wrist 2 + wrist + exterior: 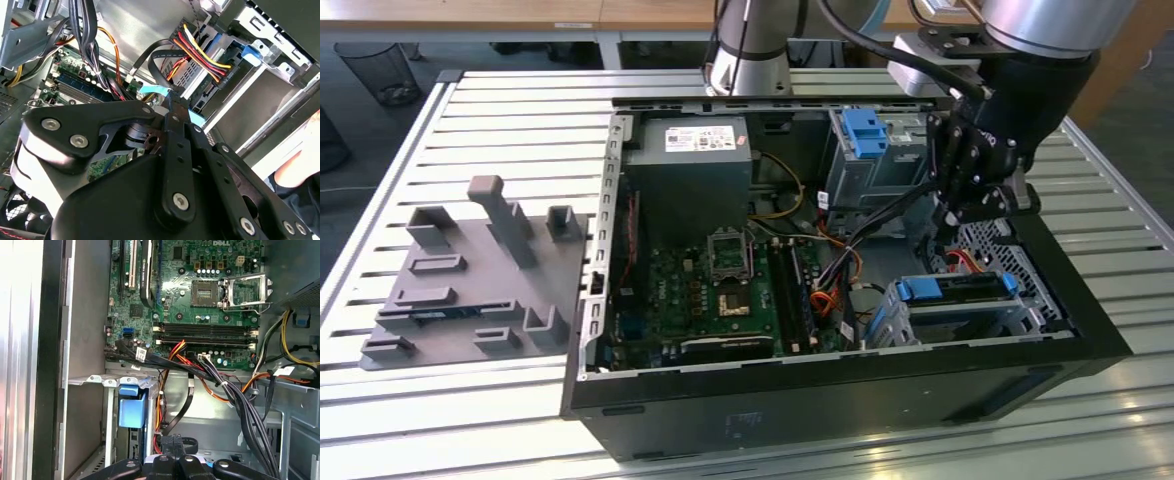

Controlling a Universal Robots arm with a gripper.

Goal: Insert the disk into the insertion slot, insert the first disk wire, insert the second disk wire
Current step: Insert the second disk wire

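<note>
The disk [958, 290], in its bright blue carrier, sits inside the insertion slot [897, 320], the low silver cage at the case's corner on the exterior view's right. In the second wrist view a plug with yellow, red and black wires [207, 62] is seated on the disk's end [192, 77]. My gripper [966, 222] hangs just above the slot. Its fingers [172, 130] are closed on the connector of a flat black wire [150, 55], whose loop [185, 410] rises to the connector in the first wrist view, beside the blue carrier [131, 410].
The open computer case holds a motherboard [720, 290], a grey power supply [687, 165] and a taller grey cage with a blue bracket [867, 135]. A thick black cable bundle [240, 410] crosses beside the gripper. A grey fixture plate [467, 270] lies on the slatted table.
</note>
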